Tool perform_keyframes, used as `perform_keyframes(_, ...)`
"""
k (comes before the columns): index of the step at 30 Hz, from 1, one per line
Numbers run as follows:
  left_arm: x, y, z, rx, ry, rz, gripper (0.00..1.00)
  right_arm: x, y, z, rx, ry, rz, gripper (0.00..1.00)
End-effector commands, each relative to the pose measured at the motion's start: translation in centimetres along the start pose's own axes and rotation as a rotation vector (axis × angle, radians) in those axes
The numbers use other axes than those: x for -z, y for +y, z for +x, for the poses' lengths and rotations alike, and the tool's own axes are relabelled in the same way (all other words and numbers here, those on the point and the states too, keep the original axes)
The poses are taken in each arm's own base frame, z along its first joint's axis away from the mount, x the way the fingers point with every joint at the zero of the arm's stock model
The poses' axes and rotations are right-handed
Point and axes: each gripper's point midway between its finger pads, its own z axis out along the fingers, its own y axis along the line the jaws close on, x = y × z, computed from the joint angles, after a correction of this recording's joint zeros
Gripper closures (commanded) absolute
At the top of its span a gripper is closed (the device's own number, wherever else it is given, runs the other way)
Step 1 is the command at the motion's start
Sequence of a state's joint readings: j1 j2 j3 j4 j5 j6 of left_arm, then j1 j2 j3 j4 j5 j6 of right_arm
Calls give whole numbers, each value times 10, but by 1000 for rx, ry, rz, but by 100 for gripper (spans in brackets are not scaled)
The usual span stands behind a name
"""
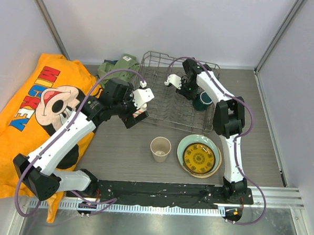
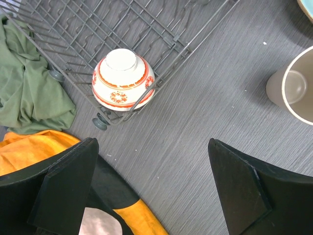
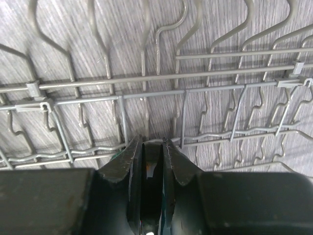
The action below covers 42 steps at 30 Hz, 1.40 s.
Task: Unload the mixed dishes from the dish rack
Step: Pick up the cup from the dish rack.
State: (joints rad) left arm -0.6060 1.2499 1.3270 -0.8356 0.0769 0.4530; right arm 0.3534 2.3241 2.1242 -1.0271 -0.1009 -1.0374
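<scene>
Crowding rack (image 1: 165, 105) corner, bowl (image 2: 122, 78), left gripper (image 2: 152, 147) wide

Beige cup (image 2: 289, 89) partly off-frame; dark teal mug (image 1: 204, 102) half behind the right arm (image 1: 228, 120).

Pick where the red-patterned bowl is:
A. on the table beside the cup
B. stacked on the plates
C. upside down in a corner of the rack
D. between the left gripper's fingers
C: the bowl lies bottom up inside the rack corner, and the left gripper is open and holds nothing.
</scene>
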Motion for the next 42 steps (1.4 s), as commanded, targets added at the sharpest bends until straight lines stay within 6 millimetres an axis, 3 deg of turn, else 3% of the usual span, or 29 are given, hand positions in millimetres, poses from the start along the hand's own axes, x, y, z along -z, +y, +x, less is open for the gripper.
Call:
perform_keyframes(1, 8, 4, -16, 1, -87, -15, 0, 64, -19, -25, 33, -40, 137, 99)
perform_keyframes(14, 12, 1, -15, 4, -101, -12, 0, 72, -13, -22, 39, 3, 146, 99)
perform_keyframes(21, 11, 1, -15, 2, -103, -10, 0, 86, -18, -26, 34, -17, 175, 99)
perform_keyframes(31, 6, 2, -15, 13, -107, -16, 0, 103, -26, -39, 23, -59, 229, 99)
perform_keyframes(42, -6, 11, -34, 46, -184, -19, 0, 135, -29, -69, -35, -194, 276, 99)
